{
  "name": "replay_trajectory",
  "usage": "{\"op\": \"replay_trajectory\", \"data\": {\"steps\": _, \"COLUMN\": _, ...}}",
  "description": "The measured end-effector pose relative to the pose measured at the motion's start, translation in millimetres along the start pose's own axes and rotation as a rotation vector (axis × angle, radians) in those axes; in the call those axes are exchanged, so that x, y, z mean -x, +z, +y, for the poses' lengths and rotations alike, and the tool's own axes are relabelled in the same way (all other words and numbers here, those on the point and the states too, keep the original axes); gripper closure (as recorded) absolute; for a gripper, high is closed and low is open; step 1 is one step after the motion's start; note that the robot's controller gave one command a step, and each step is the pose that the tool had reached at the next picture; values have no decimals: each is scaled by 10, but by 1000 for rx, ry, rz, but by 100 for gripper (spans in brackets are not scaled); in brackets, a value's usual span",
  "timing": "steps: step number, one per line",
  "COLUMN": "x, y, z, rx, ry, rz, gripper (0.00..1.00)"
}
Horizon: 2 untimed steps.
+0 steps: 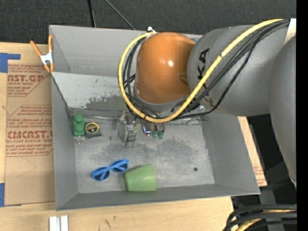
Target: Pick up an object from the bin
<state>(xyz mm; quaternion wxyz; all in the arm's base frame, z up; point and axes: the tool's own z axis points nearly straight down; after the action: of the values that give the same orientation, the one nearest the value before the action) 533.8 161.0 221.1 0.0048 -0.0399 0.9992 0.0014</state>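
My gripper (129,133) hangs below the orange wrist cover over the middle of the bin floor, pointing down at bare grey metal. A pair of blue toy sunglasses (109,170) lies in front of it, toward the bin's near wall. Right beside the sunglasses rests a light green cup (140,179) on its side. To the gripper's left sits a small black and yellow tape measure (92,129), with a green bottle-shaped thing (78,125) touching it near the left wall.
The arm and its orange cover with yellow and black cables hang over the back and right of the bin. Bare floor stretches to the right of the green cup and below the arm.
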Motion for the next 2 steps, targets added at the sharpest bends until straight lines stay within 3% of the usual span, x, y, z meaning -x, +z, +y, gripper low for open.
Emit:
{"op": "replay_trajectory", "data": {"steps": 1, "x": -16, "y": 51, "z": -4, "rx": -2, "ry": 0, "rz": 9, "gripper": 0}}
{"op": "replay_trajectory", "data": {"steps": 2, "x": -277, "y": 1123, "z": -326, "rx": 1, "ry": -499, "rz": 10, "gripper": 0}}
